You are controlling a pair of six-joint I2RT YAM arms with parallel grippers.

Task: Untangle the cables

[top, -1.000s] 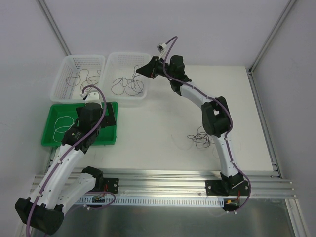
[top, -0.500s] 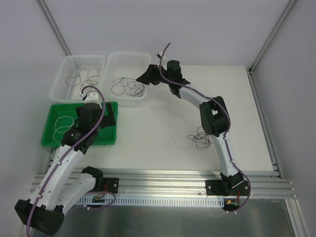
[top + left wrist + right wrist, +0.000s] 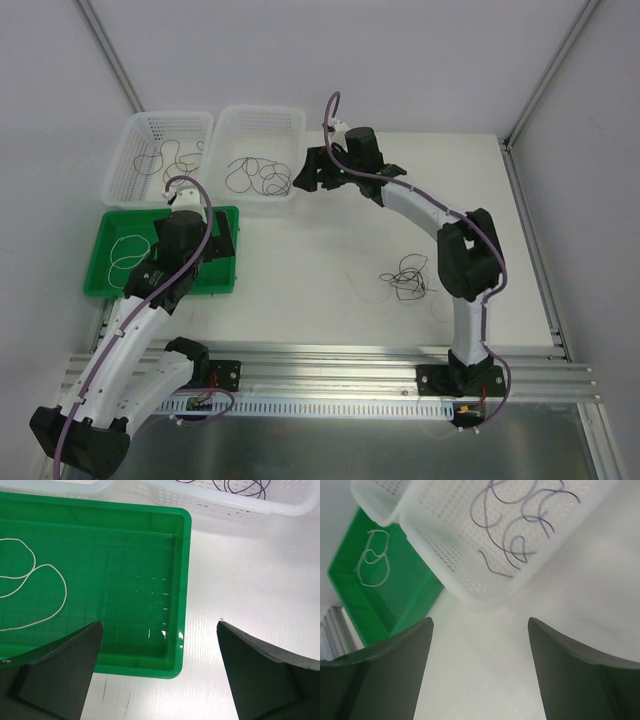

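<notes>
I had right gripper (image 3: 479, 626) wide, empty, beside white basket (image 3: 450, 555), probably sorting purple cables (image 3: 520, 525) there. Left gripper (image 3: 159, 626) stood wide over green tray (image 3: 185, 580) holding white cable (image 3: 31, 575). Remaining tangle (image 3: 405, 278) lay on table (image 3: 330, 260).

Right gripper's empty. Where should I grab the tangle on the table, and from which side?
Take the outer loop on the left edge of the tangle, not the dense knot. Come straight down from above with the open right gripper: everything lies flat on the table, so a side approach would likely just push it along.
</notes>
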